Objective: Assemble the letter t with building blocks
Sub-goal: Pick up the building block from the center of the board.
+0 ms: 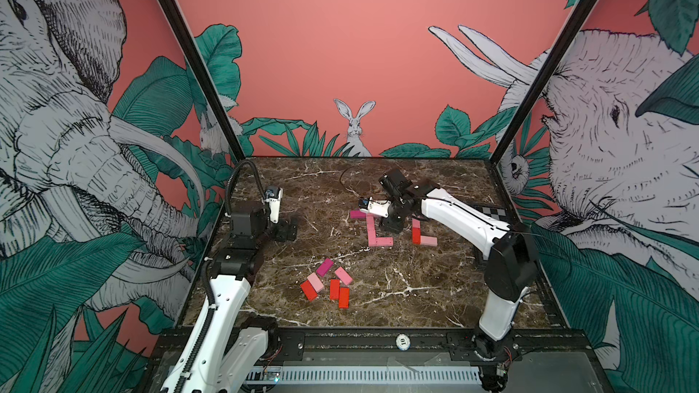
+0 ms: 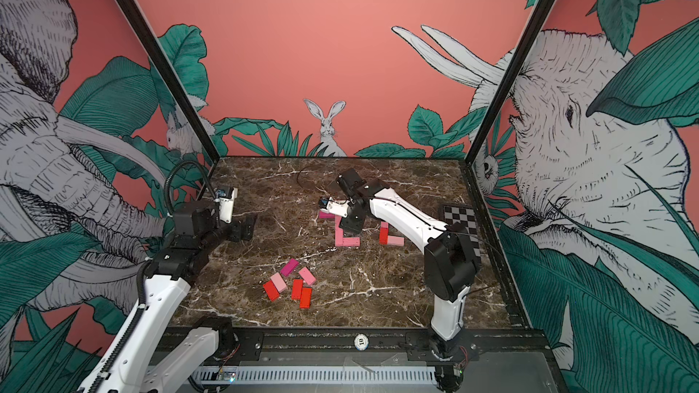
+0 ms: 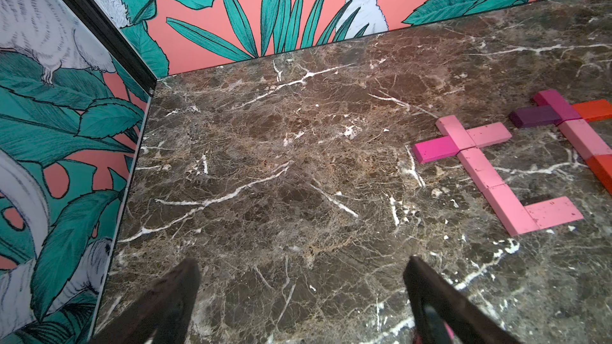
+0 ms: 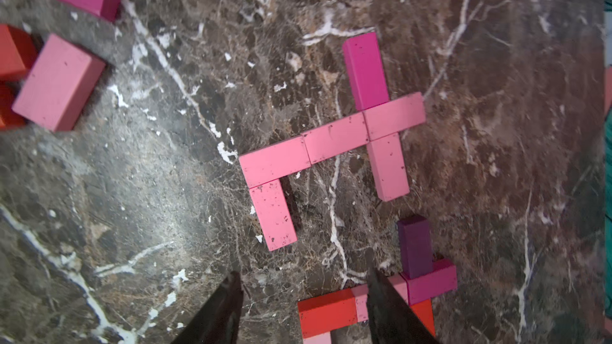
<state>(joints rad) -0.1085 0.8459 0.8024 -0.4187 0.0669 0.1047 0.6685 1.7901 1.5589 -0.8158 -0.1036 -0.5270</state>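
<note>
Two t-shaped figures of building blocks lie flat on the marble table. The pink one point(image 1: 372, 234) point(image 2: 342, 236) point(image 3: 480, 167) point(image 4: 334, 138) has a magenta cross piece. To its right lies a second figure point(image 1: 417, 234) point(image 2: 385, 234) point(image 3: 579, 134) point(image 4: 326, 312) of red, pink, magenta and dark purple blocks. My right arm covers its upper part in both top views. My right gripper point(image 1: 391, 223) point(image 2: 350, 223) point(image 4: 304, 292) hovers between the two figures, open and empty, one finger in front of the second figure's pale pink block. My left gripper point(image 1: 283, 230) point(image 2: 244, 228) point(image 3: 303, 273) is wide open over bare marble at the left.
Several loose blocks point(image 1: 327, 283) point(image 2: 289, 283) point(image 4: 59, 82) in red, pink and magenta lie near the front middle of the table. A black-and-white checkerboard plate point(image 1: 491, 211) point(image 2: 459, 217) sits at the right edge behind my right arm. Walls enclose the table on three sides.
</note>
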